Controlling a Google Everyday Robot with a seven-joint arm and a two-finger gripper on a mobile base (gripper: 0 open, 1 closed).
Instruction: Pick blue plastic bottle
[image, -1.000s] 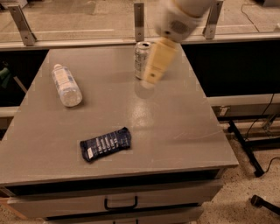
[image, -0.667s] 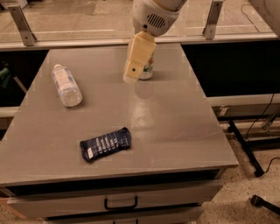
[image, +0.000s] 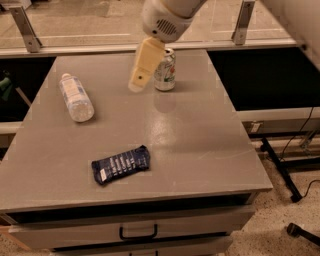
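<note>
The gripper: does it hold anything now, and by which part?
Nothing. The gripper hangs over the table near the can; the blue plastic bottle lies apart from it.
</note>
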